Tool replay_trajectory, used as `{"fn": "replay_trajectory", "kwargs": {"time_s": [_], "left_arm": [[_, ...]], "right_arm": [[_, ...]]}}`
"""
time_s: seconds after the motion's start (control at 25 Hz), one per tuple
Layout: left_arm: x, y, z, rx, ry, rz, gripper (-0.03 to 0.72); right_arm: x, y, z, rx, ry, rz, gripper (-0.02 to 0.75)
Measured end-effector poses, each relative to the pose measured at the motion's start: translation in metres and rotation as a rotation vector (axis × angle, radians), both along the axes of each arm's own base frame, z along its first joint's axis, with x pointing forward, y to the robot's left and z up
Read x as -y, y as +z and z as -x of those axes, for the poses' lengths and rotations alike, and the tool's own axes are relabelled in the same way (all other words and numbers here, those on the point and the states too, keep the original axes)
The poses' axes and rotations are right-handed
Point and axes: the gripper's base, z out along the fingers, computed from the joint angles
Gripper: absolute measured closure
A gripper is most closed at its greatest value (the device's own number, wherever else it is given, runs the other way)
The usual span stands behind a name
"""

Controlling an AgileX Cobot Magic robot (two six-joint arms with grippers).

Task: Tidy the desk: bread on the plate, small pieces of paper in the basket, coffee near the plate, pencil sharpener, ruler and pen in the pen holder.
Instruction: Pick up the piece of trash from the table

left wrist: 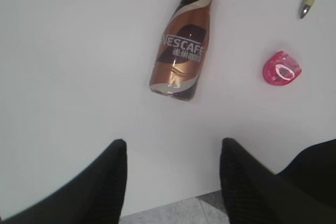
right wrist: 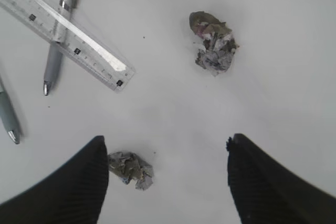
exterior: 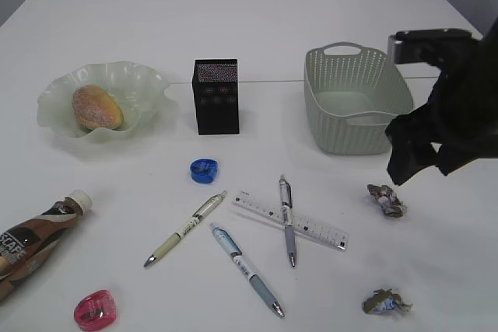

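The bread [exterior: 97,106] lies on the pale green wavy plate [exterior: 148,83]. The coffee bottle [exterior: 35,242] lies on its side at the front left, ahead of my open, empty left gripper [left wrist: 173,145] in the left wrist view [left wrist: 182,45]. A pink sharpener [left wrist: 282,68] lies to its right. A blue sharpener [exterior: 204,170], a clear ruler [exterior: 289,219] and three pens [exterior: 185,228] [exterior: 246,270] [exterior: 287,219] lie mid-table. My right gripper [right wrist: 165,145] is open above two crumpled paper balls [right wrist: 214,43] [right wrist: 131,169]; the nearer one lies beside its left finger.
The black pen holder [exterior: 215,96] stands at the middle back. The grey-green basket [exterior: 354,99] stands at the back right, behind my right arm [exterior: 420,153]. The table's front edge [left wrist: 173,211] runs just under my left gripper.
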Motion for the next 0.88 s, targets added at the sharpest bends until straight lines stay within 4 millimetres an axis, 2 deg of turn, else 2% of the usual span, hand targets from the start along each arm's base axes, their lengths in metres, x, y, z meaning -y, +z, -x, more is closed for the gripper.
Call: {"fn": "replay_trajectory", "kwargs": {"time_s": [0.2,0.36,0.64,0.88], "left_arm": [[-0.003,-0.002,0.013,0.022,0.000,0.006,0.272],[-0.004,0.000,0.016,0.038,0.000,0.010,0.272],[-0.004,0.000,0.016,0.038,-0.001,0.010,0.272],[-0.004,0.000,0.016,0.040,-0.001,0.010,0.272]], "right_arm": [[-0.004,-0.041,-0.019,-0.078,0.003,0.041,0.218],[-0.005,-0.061,-0.030,-0.088,-0.014,0.063,0.218],[-0.005,-0.083,-0.047,-0.077,-0.028,0.090,0.218],[-0.008,-0.092,-0.069,-0.069,-0.039,0.107,0.218]]}}
